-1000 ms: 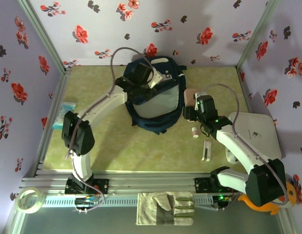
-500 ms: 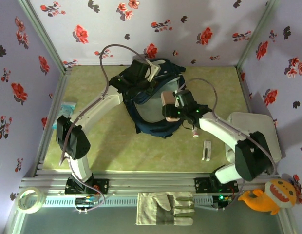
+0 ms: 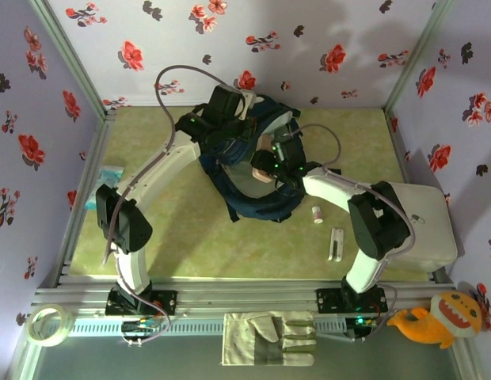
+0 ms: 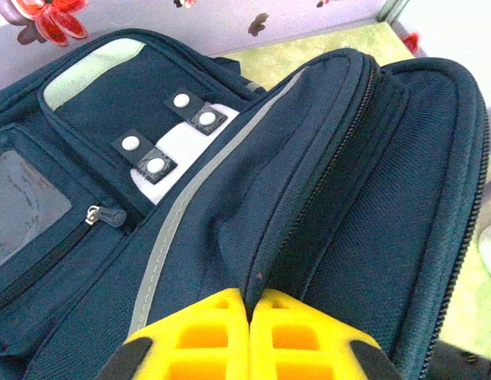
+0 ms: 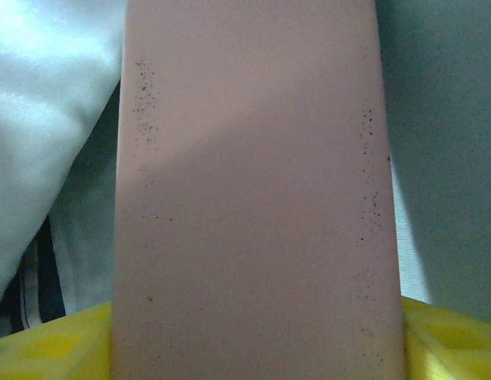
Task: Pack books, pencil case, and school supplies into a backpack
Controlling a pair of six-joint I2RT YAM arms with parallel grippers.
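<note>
Backpack (image 3: 257, 204) lies in the middle of the green table (image 3: 174, 229), dark navy with a grey stripe and pale front patches, its main compartment gaping. The left gripper (image 3: 239, 127) sits at the bag's far end. In the left wrist view its yellow fingers (image 4: 198, 340) are pressed together on a raised fold of the navy fabric beside the zip, so it is clamped on the backpack (image 4: 190, 237). The front pocket with its white snaps lies ahead and to the left of those fingers, and the unzipped flap spreads out to their right.

The right gripper (image 3: 268, 162) reaches over the bag's opening, just beside the left one, and grips the pencil case (image 3: 262, 168), a flat pale pink pouch. In the right wrist view the pencil case (image 5: 257, 198) stands straight out from between the yellow fingers (image 5: 447, 344), which show at either side of it. Beyond the pouch there is pale fabric to the left with dark stripes low down, and dull grey-green lining to the right. Whether the pouch touches the lining cannot be told.

Behind the right gripper, nearer the arm bases, a small white tube (image 3: 317, 214) with a pink end and a slim white bar (image 3: 335, 244) lie on the table, apart from the bag.
</note>
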